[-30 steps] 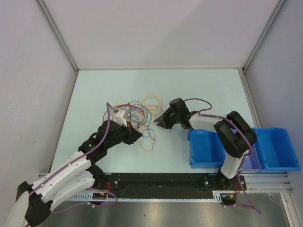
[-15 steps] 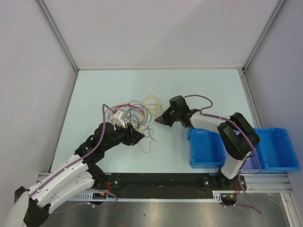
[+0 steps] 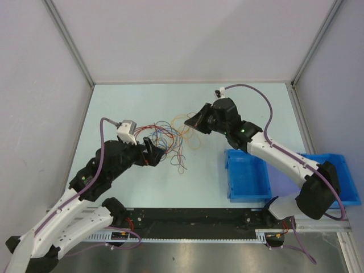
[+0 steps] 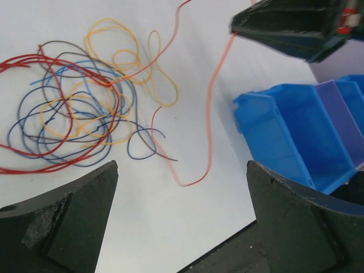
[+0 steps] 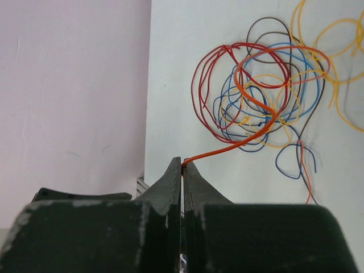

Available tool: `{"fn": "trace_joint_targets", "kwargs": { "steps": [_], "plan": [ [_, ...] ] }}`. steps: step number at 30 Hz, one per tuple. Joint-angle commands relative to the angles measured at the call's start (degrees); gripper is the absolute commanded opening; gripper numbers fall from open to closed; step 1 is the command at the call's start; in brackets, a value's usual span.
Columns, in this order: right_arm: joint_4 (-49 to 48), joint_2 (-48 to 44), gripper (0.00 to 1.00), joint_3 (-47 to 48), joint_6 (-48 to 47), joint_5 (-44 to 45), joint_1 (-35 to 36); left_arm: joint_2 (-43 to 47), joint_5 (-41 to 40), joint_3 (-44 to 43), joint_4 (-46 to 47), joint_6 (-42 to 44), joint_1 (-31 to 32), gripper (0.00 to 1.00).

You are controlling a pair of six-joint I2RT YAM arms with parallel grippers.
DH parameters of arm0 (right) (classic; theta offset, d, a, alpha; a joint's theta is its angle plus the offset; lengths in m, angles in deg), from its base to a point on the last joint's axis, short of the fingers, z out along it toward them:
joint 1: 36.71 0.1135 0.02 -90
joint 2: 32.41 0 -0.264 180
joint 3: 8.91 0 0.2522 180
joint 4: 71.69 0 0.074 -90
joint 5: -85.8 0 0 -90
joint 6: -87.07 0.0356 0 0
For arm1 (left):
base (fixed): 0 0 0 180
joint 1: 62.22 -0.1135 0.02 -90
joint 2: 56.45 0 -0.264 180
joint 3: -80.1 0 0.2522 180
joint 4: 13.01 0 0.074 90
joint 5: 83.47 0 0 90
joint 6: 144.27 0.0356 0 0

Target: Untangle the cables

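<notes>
**A:** From above, how do your arms sit?

**B:** My left arm reaches up the left of the pale bench [image 3: 114, 102] with its elbow bent. My left fingers [image 3: 153, 152] are spread wide and hold nothing, just beside the near-left edge of the cables [image 3: 168, 135]. My right arm stretches in from the near right, above the blue bins [image 3: 244, 182]. My right fingers [image 3: 193, 121] are at the tangle's far-right edge.

**A:** And your left wrist camera?

**B:** Two blunt black fingers stand far apart at the bottom corners. Beyond them, thin glossy loops of red, blue, yellow and grey lie heaped on the smooth white bench. One orange cable [image 4: 211, 102] rises from the bench to the dark tip of my right fingers at top right. The hard plastic bins sit on the right.

**A:** The right wrist?

**B:** There my fingers are pressed together, pinching the orange cable at their tips. It runs in a curve up into the tangle. A lilac wall [image 5: 74, 85] fills the left.
</notes>
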Motion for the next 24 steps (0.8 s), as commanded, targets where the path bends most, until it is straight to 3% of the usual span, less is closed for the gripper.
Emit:
{"fn": "trace_joint_targets", "kwargs": {
  "steps": [1, 7, 24],
  "plan": [
    [7.09, -5.06, 0.0, 5.5, -9.55, 4.55, 0.8, 1.73, -5.41, 0.53, -5.28, 2.93, 0.2, 1.0],
    [14.38, -9.37, 0.0, 11.56, -16.5, 5.34, 0.88, 2.61, -5.86, 0.89, -5.1, 2.85, 0.2, 1.0],
    [34.78, -22.82, 0.0, 22.38, -28.54, 21.86, -2.1, 2.43, -5.6, 1.24, -4.67, 2.49, 0.29, 1.0]
  ]
}}
